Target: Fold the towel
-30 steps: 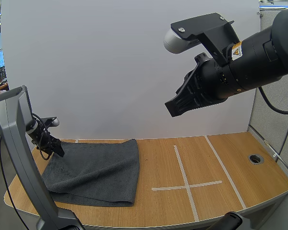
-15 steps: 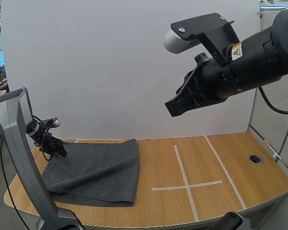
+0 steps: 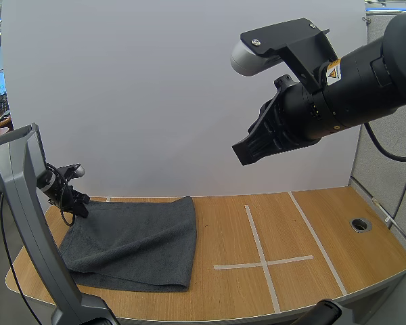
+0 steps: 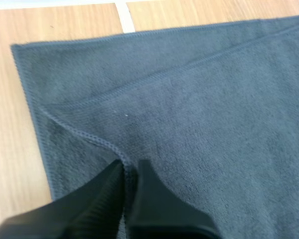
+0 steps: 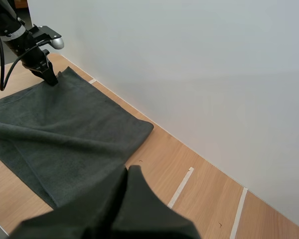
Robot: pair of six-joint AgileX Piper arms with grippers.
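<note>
Nearest us, our right gripper (image 3: 243, 154) hangs high at the upper right of the frame, its fingers pressed together on nothing. Below it, the dark grey towel (image 3: 135, 240) lies folded over on the left half of the wooden table (image 3: 338, 237). At the towel's far left corner, our left gripper (image 3: 81, 210) pinches the hem.

High view: behind, above wooden desk (image 3: 338, 257). Left wrist: close over dark grey cloth towel (image 4: 199, 109) corner. Right wrist: farther, same towel.

Dark grey towel (image 3: 132, 247) on a light wood-grain table (image 3: 338, 237) marked with pale tape lines (image 3: 262, 263)
</note>
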